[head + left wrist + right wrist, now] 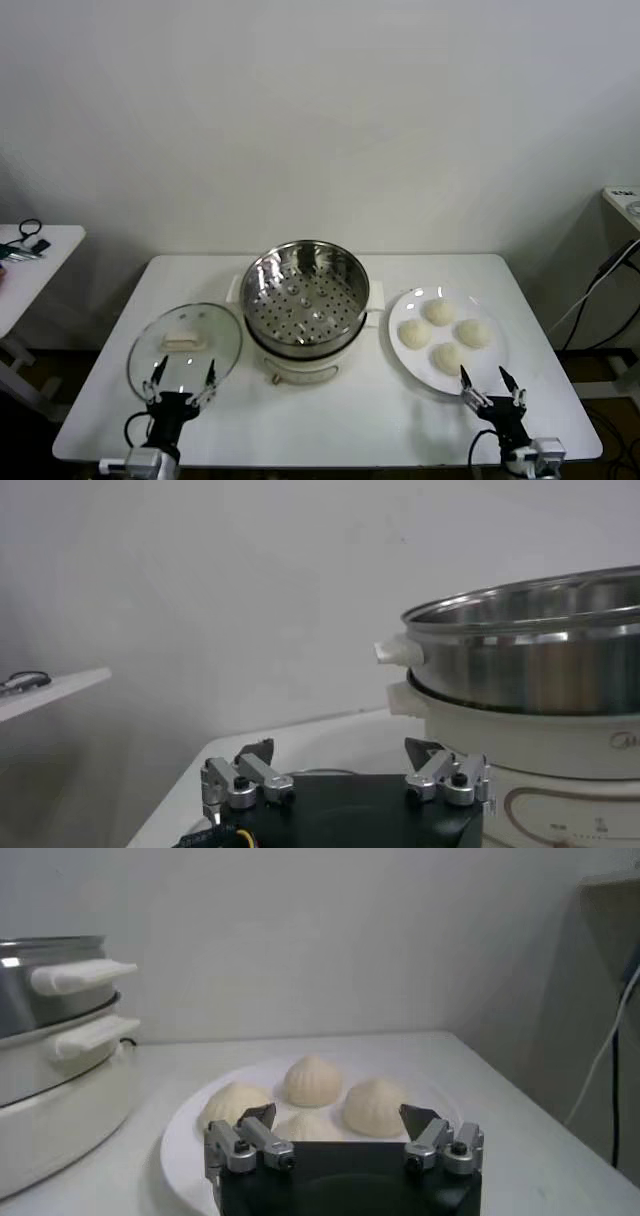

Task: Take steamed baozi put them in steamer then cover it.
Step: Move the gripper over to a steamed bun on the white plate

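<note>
Several cream-white baozi [444,334] lie on a flat white plate [404,357] at the right; they also show in the right wrist view [312,1080]. The steel steamer [305,292] stands uncovered at the table's centre, its perforated tray bare; its side shows in the left wrist view [530,650]. The glass cover [185,345] with its cream handle lies flat on the table to the steamer's left. My left gripper [182,379] is open, raised at the front edge just before the cover. My right gripper [491,385] is open, low at the front edge just before the plate.
A white side table [30,255] with dark items stands at the far left. A cable [600,285] hangs off the table's right side. White table surface [330,415] lies between the two grippers.
</note>
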Controlling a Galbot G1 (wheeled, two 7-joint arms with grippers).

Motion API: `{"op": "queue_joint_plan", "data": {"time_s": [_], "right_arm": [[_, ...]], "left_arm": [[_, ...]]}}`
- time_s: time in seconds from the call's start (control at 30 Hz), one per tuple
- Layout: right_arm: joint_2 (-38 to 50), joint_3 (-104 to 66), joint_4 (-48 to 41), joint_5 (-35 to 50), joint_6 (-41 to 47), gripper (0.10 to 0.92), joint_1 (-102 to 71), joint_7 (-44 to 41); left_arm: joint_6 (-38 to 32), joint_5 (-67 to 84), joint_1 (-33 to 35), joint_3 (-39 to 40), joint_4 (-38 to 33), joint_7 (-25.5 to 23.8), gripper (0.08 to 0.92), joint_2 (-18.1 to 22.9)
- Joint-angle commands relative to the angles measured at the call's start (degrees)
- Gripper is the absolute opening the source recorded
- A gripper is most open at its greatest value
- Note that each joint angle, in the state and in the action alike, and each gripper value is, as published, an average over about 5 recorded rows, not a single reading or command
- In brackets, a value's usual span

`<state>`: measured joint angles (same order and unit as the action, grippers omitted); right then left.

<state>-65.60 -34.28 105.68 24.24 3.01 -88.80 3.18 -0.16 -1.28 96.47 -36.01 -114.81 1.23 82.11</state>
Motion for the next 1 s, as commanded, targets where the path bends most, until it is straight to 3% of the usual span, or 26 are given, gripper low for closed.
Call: {"op": "queue_joint_plan", "data": {"time_s": [0.03,0.3,0.4,0.57,0.73,0.87,1.0], "right_arm": [[1.36,-0.51,1.74,-0.81,6.31,0.823,4.01,1.0],[14.21,4.8,-4.32,-2.58,14.87,0.823,27.33,-2.42],[21.71,11.91,-9.11,-3.06,18.74,0.823,36.5,-8.23],[35.99,25.47,-14.6,-9.1,21.79,0.823,46.8,-30.56],[44.64,38.03,-20.03,-21.34,12.8,0.823,55.45,-52.1],[46.43,49.14,-25.36,-28.05,6.02,0.823,66.14,-62.8],[45.4,64.36,-28.85,-28.02,3.82,0.823,81.06,-67.97]], "left_arm": [[-0.06,0.21,0.03,-0.01,-0.13,-0.04,0.823,-0.22],[-0.14,1.18,0.3,-0.55,-0.95,-0.3,0.823,-1.3],[-0.4,1.29,0.3,-0.64,-1.07,-0.32,0.823,-1.61],[-0.58,1.12,0.39,-0.62,-1.36,-0.53,0.823,-1.82],[-0.74,0.68,0.39,-0.3,-1.3,-0.88,0.823,-1.71],[-0.8,-0.03,0.35,0.05,-1.08,-1.21,0.823,-1.52],[-0.79,-0.83,0.33,0.54,-1.16,-1.49,0.823,-1.16]]}}
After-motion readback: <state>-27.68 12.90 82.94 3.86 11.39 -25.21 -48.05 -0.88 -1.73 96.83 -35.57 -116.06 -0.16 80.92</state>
